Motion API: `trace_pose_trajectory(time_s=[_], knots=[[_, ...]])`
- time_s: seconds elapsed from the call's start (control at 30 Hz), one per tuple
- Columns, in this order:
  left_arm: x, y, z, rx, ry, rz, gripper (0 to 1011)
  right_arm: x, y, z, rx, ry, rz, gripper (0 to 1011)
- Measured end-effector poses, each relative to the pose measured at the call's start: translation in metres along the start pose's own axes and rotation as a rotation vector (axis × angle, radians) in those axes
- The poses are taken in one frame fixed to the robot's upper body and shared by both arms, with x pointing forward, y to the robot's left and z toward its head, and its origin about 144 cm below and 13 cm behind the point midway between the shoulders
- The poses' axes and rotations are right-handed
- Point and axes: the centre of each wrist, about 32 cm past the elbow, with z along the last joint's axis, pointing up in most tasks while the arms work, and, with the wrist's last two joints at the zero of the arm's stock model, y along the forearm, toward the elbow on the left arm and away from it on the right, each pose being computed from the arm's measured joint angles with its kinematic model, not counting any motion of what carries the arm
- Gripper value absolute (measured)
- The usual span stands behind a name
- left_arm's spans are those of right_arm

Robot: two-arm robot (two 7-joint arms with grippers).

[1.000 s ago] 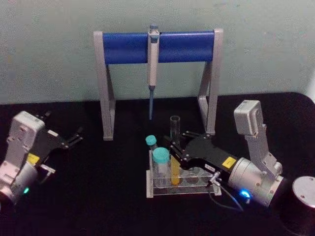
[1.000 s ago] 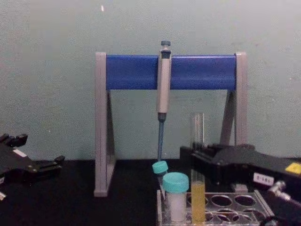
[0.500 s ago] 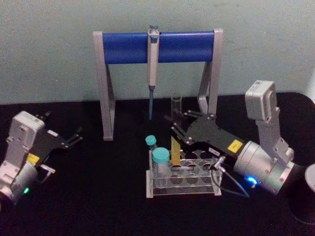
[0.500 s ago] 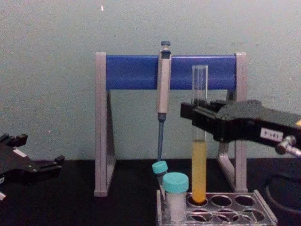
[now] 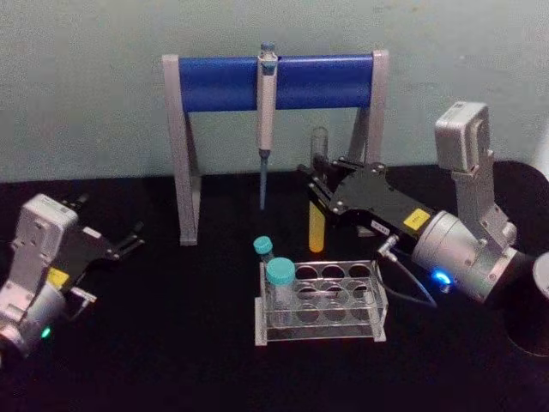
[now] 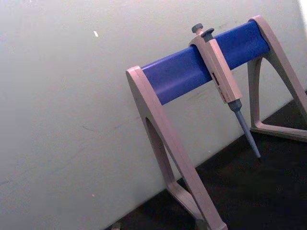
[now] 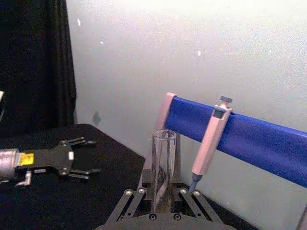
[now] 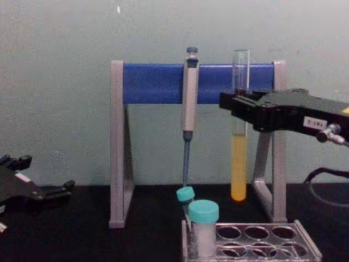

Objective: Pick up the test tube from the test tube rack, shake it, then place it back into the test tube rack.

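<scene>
The test tube [image 5: 316, 225], clear glass with yellow-orange liquid in its lower part, hangs upright in the air above and behind the test tube rack [image 5: 319, 336]. Its bottom is clear of the rack's holes. My right gripper [image 5: 319, 184] is shut on the tube's upper part. In the chest view the test tube [image 8: 238, 164] hangs from the right gripper [image 8: 238, 105], well above the rack [image 8: 255, 244]. The right wrist view looks along the tube [image 7: 164, 163] between the fingers. My left gripper [image 5: 129, 239] rests open at the table's left, far from the rack.
A tall grey stand with a blue crossbar [image 5: 219, 83] stands just behind the tube, with a pipette [image 5: 267, 112] hanging from it. Two teal-capped vials [image 5: 280, 276] occupy the rack's left end. A dark cylinder [image 5: 539, 313] sits at the right edge.
My right gripper has lifted the test tube out of the rack, up and back toward the stand. The left arm has not moved.
</scene>
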Motion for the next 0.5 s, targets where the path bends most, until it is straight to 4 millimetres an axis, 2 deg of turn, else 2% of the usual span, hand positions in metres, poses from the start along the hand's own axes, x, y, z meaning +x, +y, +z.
trace_pose_trajectory(time_s=[0.5], knots=[[0.0000, 0.0000, 0.0000, 0.000, 0.000, 0.000, 1001, 0.0095, -0.0012, -0.0033, 0.006, 0.009, -0.047, 235]])
